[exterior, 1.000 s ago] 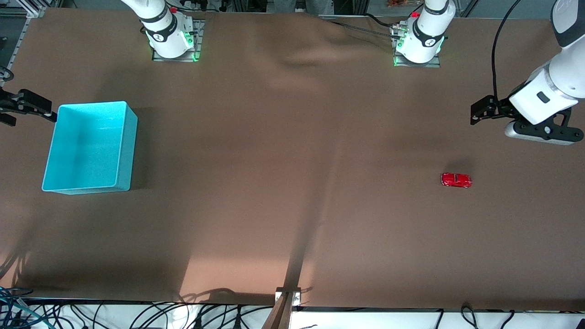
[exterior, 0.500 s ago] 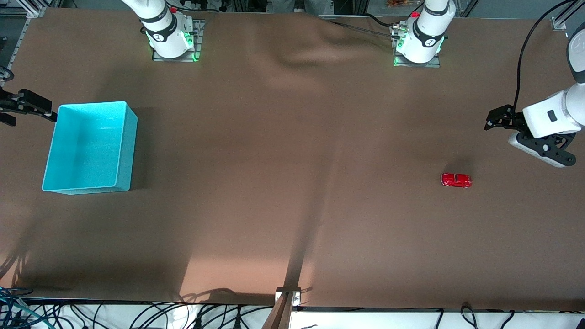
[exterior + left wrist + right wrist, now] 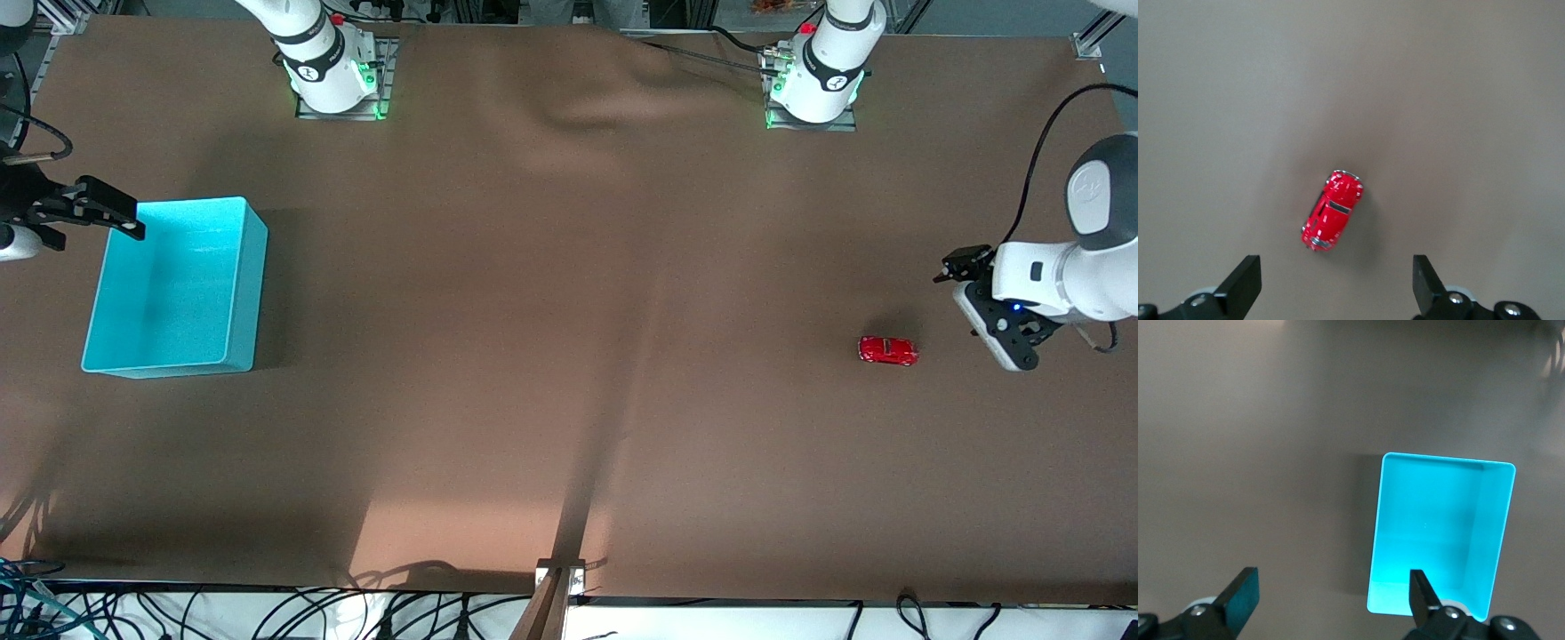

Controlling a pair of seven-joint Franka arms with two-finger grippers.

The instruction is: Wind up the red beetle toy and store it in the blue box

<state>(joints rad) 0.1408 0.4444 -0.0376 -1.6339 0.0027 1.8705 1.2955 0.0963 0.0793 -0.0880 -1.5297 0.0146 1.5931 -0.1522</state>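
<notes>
1. We are at the very start of the job. The red beetle toy sits alone on the brown table, at the left arm's end, and nothing holds it yet.

2. Our left gripper hangs up in the air just beside the toy, over the table near the edge at that end. Its two fingers are spread wide and hold nothing. In the left wrist view the toy sits on the table in the wide gap between the two black fingertips.

3. Our right gripper hangs over the corner of the blue box, at the right arm's end of the table. Its fingers are spread wide too, with nothing in them. The box and the toy are well apart.

4. We think the next move is to bring the left gripper down over the toy and pinch its sides softly. The toy is tiny, so we need good aim.

5. The toy is shiny, hard and round on top, with dark windows. We think it could slip or roll on its wheels.

6. The box is smooth light blue plastic with plain walls, round corners and an open top. It looks empty. It is much bigger than the toy.

7. The table has a dull brown cover with some soft bumps near the robots' bases.
</notes>
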